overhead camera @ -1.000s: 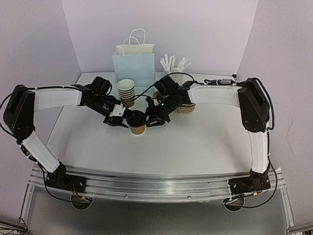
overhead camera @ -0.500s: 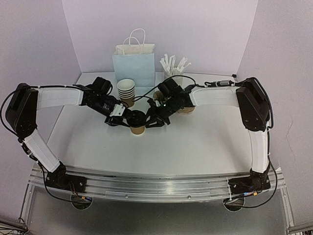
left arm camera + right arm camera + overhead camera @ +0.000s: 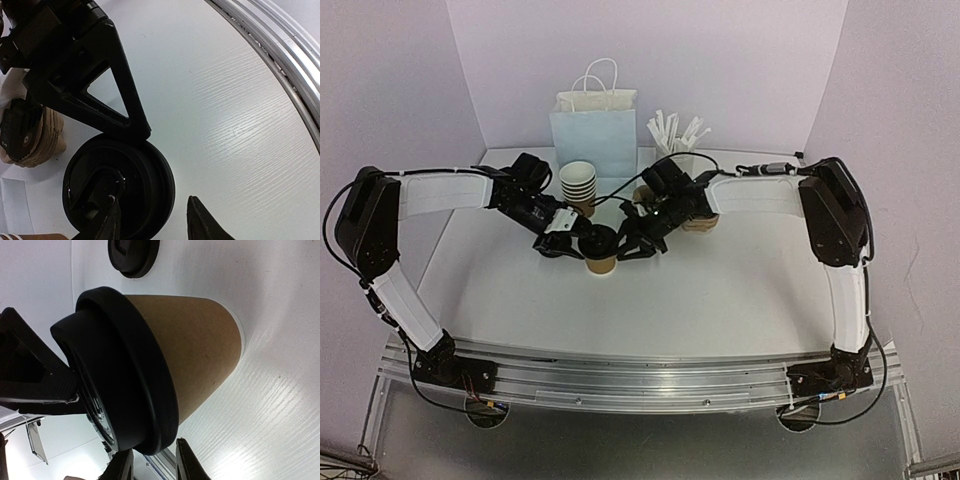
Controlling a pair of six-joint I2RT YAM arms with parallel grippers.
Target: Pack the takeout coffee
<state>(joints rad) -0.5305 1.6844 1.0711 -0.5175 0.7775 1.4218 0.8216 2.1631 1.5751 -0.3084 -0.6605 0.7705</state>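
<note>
Straddling the lid (image 3: 145, 172) of the one capped cup (image 3: 200, 350), your left gripper (image 3: 153, 205) stands half apart; your right gripper (image 3: 154, 455), nearly closed, meets its rim, clamping unclear. One cup stack (image 3: 579, 183) behind.

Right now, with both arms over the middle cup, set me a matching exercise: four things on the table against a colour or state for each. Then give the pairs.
Things
1. lidded cup
2. stack of cups
3. paper bag
4. straws

Descriptions
A. light blue with white handles, upright at the back
B. white, paper-wrapped, fanned out
C. brown, capped in black
D. brown, nested, white rims open

Pairs: 1-C, 2-D, 3-A, 4-B
</note>
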